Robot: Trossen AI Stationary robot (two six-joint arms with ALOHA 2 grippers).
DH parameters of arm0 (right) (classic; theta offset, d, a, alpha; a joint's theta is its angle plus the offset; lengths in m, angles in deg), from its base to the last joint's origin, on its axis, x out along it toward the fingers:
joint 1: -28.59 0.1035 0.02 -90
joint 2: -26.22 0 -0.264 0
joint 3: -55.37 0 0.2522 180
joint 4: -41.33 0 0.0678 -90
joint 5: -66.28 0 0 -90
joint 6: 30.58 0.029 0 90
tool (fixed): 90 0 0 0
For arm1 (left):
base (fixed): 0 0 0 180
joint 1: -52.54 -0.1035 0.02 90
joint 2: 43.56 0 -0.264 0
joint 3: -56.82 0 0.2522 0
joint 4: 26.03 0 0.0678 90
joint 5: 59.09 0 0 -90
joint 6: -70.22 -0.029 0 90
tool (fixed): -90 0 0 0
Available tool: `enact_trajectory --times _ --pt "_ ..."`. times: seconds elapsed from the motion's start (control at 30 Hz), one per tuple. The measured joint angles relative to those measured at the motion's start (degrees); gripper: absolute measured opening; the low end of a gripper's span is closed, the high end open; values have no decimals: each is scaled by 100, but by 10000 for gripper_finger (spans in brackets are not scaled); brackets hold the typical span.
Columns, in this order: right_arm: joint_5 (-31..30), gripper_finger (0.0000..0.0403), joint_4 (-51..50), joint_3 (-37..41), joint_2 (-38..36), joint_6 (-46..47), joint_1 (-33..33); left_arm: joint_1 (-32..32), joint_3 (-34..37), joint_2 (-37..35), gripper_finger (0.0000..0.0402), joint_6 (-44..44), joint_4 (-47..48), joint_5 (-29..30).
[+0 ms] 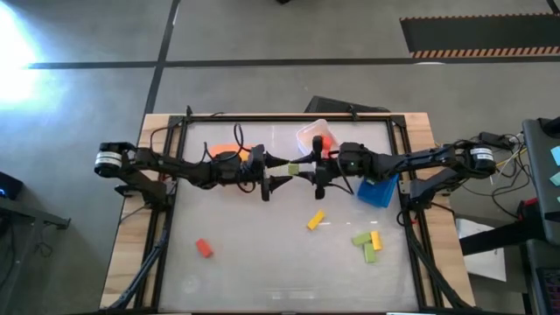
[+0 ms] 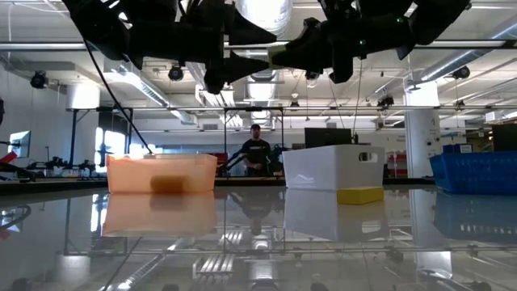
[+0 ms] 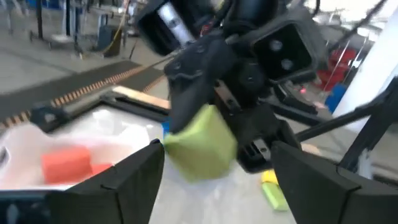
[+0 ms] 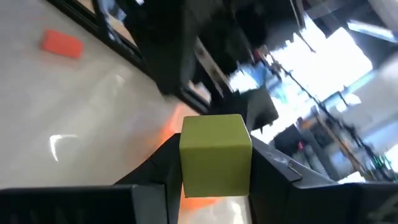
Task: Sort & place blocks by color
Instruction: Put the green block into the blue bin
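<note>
A light green block [image 1: 293,168] hangs high above the table's middle, with my right gripper [image 1: 299,170] shut on it. My left gripper [image 1: 287,172] faces it from the left, open. Its two fingers [image 3: 124,180] stand on either side of the green block [image 3: 199,144] without touching it. On the table lie a red block [image 1: 204,248], a yellow block [image 1: 316,220], and a cluster of two green blocks [image 1: 361,238] with one yellow block [image 1: 376,240]. Another red block [image 3: 65,163] lies in the white bin [image 1: 311,131]. My right gripper pinches the green block by two opposite side faces [image 4: 186,168] between its two fingers. The fingers lie level and come from the table's right side. The block's end face sticks out past the fingertips toward my left gripper. It is lifted clear, well above the table.
The orange bin [image 1: 232,150] stands under my left arm and the blue bin [image 1: 378,191] under my right arm. The white bin is at the far middle. A person [image 2: 256,153] stands in the room behind the table.
</note>
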Motion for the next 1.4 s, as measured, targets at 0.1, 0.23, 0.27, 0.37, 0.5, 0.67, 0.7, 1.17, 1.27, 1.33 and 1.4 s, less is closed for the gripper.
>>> enact_trajectory --times 0.1,0.23,0.27,0.37,0.5,0.67,0.7,1.17,1.27,1.33,1.4 --pt "-446 124 -413 0 -223 309 -5 -65 1 -169 282 -416 303 -2" --pt "-1057 124 -1052 0 -561 791 -4 -212 2 -494 283 -858 721 12" --pt "-1230 124 -1234 0 -652 931 -4 -249 2 -584 283 -971 813 14" --pt "-1785 124 -1826 0 -894 1362 -19 -331 7 -867 283 -1327 1022 27" --pt "-2276 124 -2982 -202 -1093 2199 -136 -385 7 -1233 283 -1788 1141 69" --pt "-2303 124 -5140 -872 -1037 3568 -412 -392 7 -1542 283 -2222 1147 181" --pt "-2302 124 -5571 -1015 -983 3777 -462 -394 7 -1596 283 -2281 1157 191" --pt "-1133 124 -10096 -1906 -20 5817 -1353 -396 7 -1850 283 -2672 1148 490" --pt "-776 124 -10599 -1729 172 5977 -1387 -396 7 -1856 283 -2682 1153 490" --pt "-474 124 -10756 -1591 256 6042 -1380 -396 7 -1856 283 -2682 1170 490" --pt "-170 124 -10789 -1437 294 6045 -1376 -396 7 -1856 283 -2682 1168 490"
